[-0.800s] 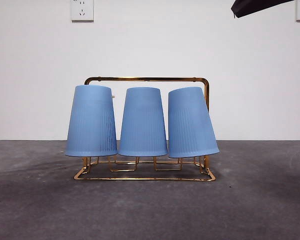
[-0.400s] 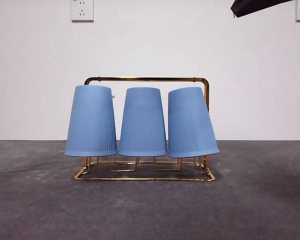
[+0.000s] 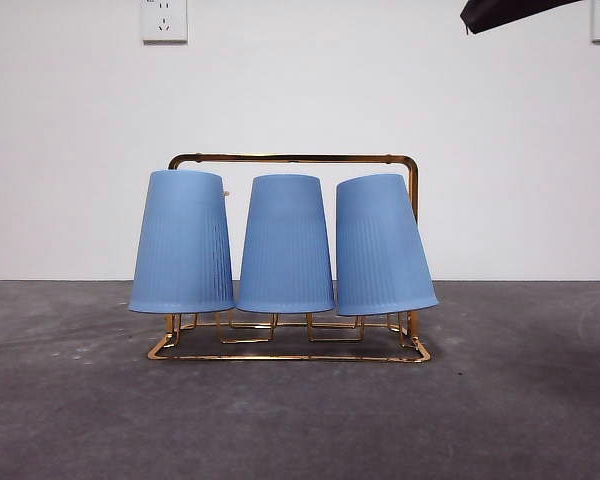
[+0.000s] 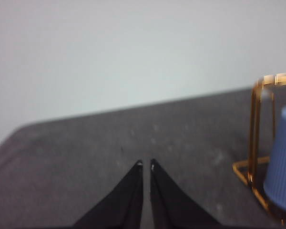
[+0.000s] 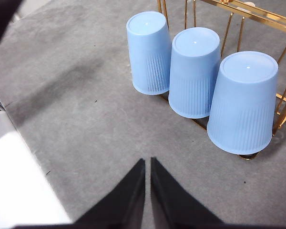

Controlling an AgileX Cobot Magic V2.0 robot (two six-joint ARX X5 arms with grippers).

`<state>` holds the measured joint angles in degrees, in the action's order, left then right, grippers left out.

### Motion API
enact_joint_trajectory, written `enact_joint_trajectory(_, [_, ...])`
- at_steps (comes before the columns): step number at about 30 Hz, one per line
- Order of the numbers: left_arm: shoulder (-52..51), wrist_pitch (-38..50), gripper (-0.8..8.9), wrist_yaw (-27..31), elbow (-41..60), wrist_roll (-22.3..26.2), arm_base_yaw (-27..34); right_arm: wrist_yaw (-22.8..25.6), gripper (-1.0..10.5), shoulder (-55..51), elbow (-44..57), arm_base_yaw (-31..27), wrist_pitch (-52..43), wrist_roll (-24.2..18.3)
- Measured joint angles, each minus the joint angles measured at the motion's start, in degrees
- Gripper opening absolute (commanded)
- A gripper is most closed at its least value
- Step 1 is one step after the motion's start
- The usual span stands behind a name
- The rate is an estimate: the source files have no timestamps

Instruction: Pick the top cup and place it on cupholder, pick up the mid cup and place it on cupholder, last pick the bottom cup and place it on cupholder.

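I find three blue cups (image 3: 285, 245) inverted on the rack (image 3: 294, 158) pegs; the rightmost leans against the frame. They look light, stiff plastic, ribbed for grip; I'd take one across its upper body. Left gripper (image 4: 146, 165) and right gripper (image 5: 147, 161) both closed, empty, clear of everything. Nothing obstructs.

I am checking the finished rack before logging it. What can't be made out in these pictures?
- Pegs of the cupholder: hidden inside the three cups, all views.
- Left wrist view: blurred; one cup cut by the edge.
- Front view: only a dark arm tip; which arm is unclear.
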<state>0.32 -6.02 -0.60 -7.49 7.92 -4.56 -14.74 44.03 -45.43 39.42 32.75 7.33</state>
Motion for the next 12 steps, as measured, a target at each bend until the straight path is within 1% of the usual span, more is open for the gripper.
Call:
enact_joint_trajectory(5, [0.0,0.1,0.19,2.3,3.3,0.0,0.0,0.0,0.1,0.0,0.0,0.0,0.0,0.0])
enact_joint_trajectory(12, [0.0,-0.4,0.19,2.4,5.6,0.0,0.0,0.0,0.1,0.0,0.0,0.0,0.0,0.0])
